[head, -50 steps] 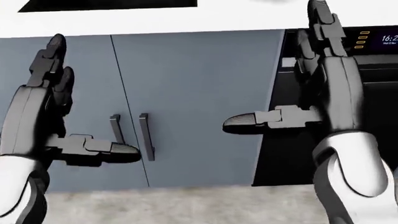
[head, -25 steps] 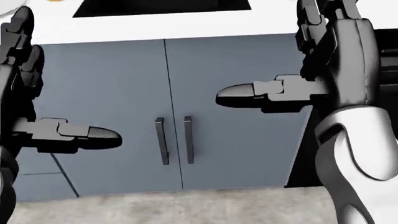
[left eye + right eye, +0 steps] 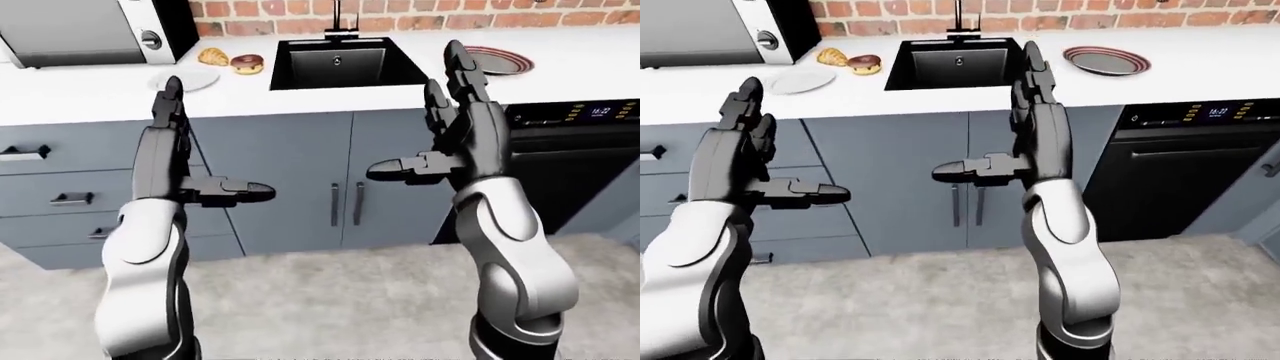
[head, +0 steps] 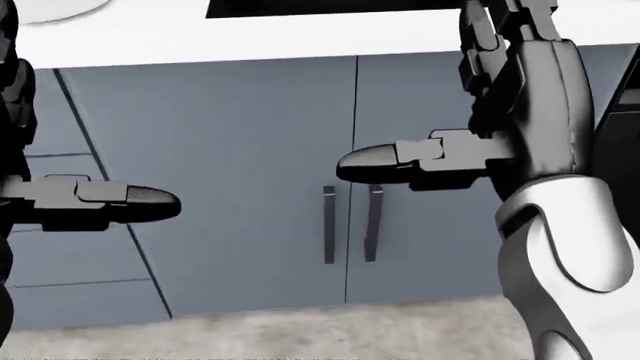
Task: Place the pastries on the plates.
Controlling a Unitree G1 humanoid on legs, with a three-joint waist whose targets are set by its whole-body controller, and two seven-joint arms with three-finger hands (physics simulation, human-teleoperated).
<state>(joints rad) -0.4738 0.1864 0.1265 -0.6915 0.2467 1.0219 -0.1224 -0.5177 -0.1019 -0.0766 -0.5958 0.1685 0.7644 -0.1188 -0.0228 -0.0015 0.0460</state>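
Sliding rightward across my head view since a moment ago, the cupboard doors and their paired handles show that my camera has turned left; the oven has nearly left that view and my left arm has slipped toward its left edge.

Nearest to me, my left robot hand (image 3: 170, 142) is raised with fingers spread straight up and thumb jutting sideways, released and holding nothing. My right robot hand (image 3: 455, 124) stands the same way, fingers up, thumb pointing left, empty. Both hang above the speckled floor (image 3: 340, 292), apart from the grey cupboard doors (image 3: 300, 172) beyond them. Drawers (image 3: 50, 195) sit to the left of the doors, and a black oven (image 3: 570, 165) to the right.

Above these runs the white worktop (image 3: 90, 94). On it, left of the black sink (image 3: 340, 64), lies a small white plate (image 3: 798, 82), empty. Just beyond it sit the pastries: a croissant (image 3: 212, 56) and a chocolate donut (image 3: 246, 64), side by side, near the microwave (image 3: 80, 30). Right of the sink rests a dark-rimmed plate (image 3: 1106, 60), also empty. A brick wall (image 3: 400, 13) stands farthest away.
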